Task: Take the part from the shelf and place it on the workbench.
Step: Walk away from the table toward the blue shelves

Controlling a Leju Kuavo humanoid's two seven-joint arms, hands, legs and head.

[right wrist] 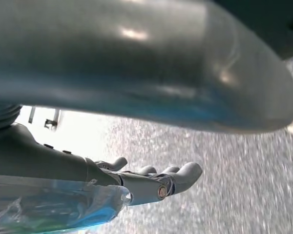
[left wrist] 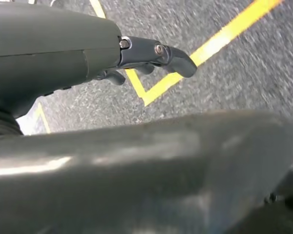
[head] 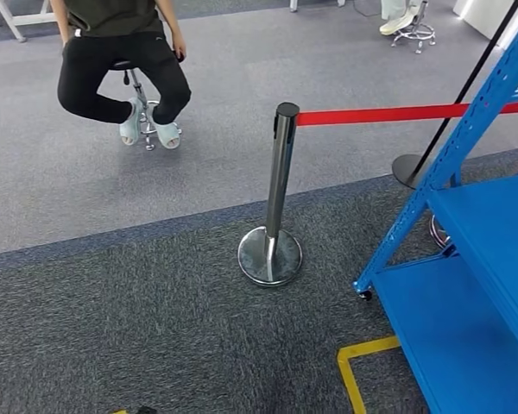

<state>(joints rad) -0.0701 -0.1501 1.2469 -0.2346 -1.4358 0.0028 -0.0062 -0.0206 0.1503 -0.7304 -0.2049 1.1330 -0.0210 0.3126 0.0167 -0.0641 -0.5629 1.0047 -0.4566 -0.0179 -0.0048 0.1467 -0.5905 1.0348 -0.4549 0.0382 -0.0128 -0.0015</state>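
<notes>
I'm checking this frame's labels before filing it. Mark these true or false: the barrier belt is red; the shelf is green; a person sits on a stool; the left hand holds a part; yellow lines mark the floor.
1. The barrier belt on the metal post is red. True.
2. The shelf is green. False: it is blue.
3. A person sits on a stool. True.
4. The left hand holds a part. False: it holds nothing, with only carpet beyond its fingers.
5. Yellow lines mark the floor. True.
</notes>
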